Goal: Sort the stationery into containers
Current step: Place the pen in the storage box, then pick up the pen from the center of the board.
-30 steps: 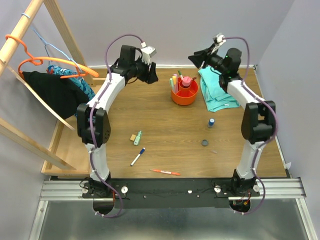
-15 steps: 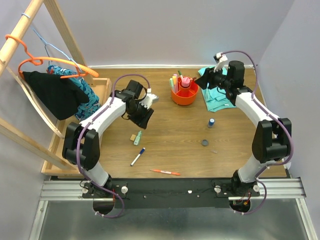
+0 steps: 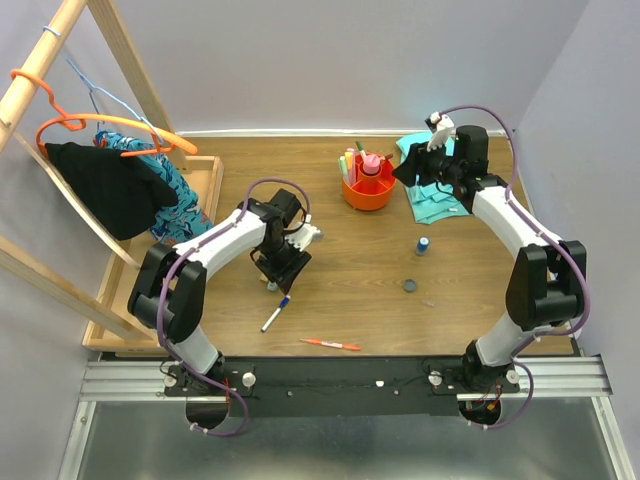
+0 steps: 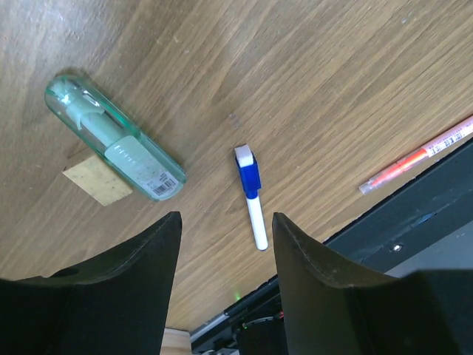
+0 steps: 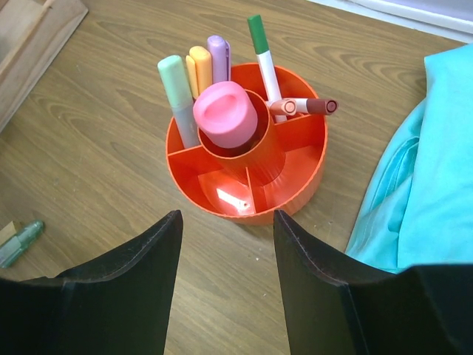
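Note:
The orange tub [image 3: 368, 188] stands at the back centre; in the right wrist view its rim [image 5: 310, 174] rings a pink glue bottle [image 5: 224, 112], pastel highlighters [image 5: 177, 85], a green-capped marker [image 5: 260, 44] and two pens [image 5: 307, 106]. My right gripper [image 3: 410, 170] [image 5: 228, 218] is open and empty, just right of the tub. My left gripper [image 3: 280, 265] [image 4: 225, 222] is open and empty, above a green bottle [image 4: 114, 140], a tan eraser [image 4: 97, 185] and a blue-capped marker [image 4: 251, 194] [image 3: 276, 313]. A red pen [image 3: 331, 344] [image 4: 425, 155] lies near the front edge.
A blue-capped bottle [image 3: 423, 245] and a dark disc [image 3: 410, 285] sit on the right. A teal cloth [image 3: 435, 195] [image 5: 429, 192] lies behind them. A wooden tray [image 3: 205, 175] and a rack with hangers [image 3: 100, 130] stand at the left.
My left arm has swung from the back near the tub forward and down over the green bottle and eraser. My right gripper has dropped and shifted slightly beside the tub.

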Action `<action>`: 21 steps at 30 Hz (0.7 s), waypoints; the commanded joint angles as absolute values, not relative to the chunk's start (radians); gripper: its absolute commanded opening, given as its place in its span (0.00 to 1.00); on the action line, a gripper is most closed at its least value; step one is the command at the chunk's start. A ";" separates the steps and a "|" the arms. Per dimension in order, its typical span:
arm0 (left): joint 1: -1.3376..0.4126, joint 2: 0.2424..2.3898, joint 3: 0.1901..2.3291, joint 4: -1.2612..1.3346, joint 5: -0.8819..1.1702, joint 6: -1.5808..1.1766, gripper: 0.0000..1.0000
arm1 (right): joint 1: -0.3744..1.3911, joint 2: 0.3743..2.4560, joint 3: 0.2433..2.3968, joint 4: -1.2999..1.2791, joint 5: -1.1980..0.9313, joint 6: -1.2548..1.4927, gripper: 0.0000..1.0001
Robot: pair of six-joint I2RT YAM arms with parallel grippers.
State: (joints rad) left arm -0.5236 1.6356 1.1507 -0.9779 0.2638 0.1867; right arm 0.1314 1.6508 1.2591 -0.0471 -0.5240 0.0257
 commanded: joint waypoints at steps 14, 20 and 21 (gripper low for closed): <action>-0.603 1.724 1.141 -0.983 0.273 0.160 0.58 | 0.129 1.537 1.152 -0.067 -0.505 0.009 0.59; -0.604 1.770 1.144 -0.966 0.256 0.163 0.54 | 0.129 1.488 1.106 -0.080 -0.491 -0.025 0.59; -0.604 1.773 1.144 -0.960 0.253 0.158 0.54 | 0.127 1.477 1.098 -0.078 -0.485 -0.028 0.59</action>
State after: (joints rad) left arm -0.5999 1.7462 1.1313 -0.9791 0.2638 0.1677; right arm 0.1314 1.5391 1.1412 -0.0574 -0.5159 0.0082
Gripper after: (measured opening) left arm 0.548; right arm 0.592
